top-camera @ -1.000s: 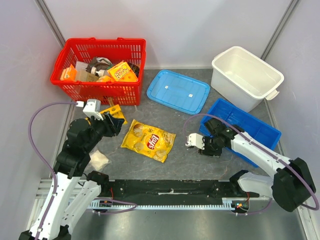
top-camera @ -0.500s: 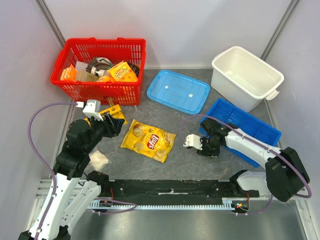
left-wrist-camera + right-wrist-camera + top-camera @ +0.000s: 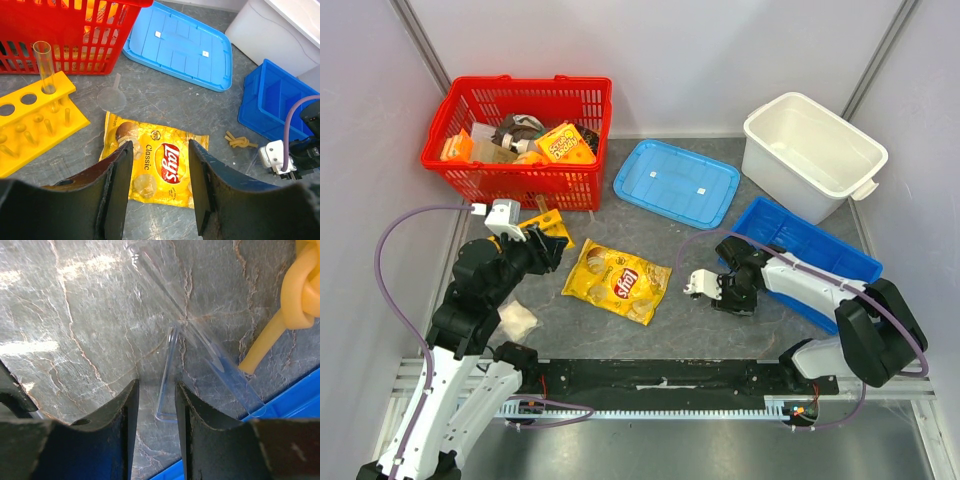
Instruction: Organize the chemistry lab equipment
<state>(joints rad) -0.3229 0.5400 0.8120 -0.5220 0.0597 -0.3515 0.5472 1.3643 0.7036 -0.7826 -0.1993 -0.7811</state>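
Note:
In the right wrist view my right gripper [image 3: 156, 390] hangs low over the grey table, open. Its jaws stand on either side of the open end of a short clear test tube [image 3: 169, 365] without touching it. A longer clear test tube [image 3: 200, 340] lies slantwise just beyond, beside knotted yellow rubber tubing [image 3: 296, 300]. My left gripper [image 3: 160, 150] is open and holds nothing above the Lay's chip bag [image 3: 155, 162]. To its left sit a yellow test tube rack [image 3: 30, 120] with one upright tube [image 3: 44, 65] and a clear funnel [image 3: 112, 97].
A red basket [image 3: 575, 95] full of items stands at the back left. A blue lid [image 3: 675, 182] lies mid-back and a white tub [image 3: 812, 150] at the back right. The blue bin [image 3: 820, 250] sits right beside my right arm. A white crumpled item [image 3: 517, 320] lies near the left base.
My right arm has moved slightly lower over the test tubes, and its jaws have narrowed a little. The left arm has not moved.

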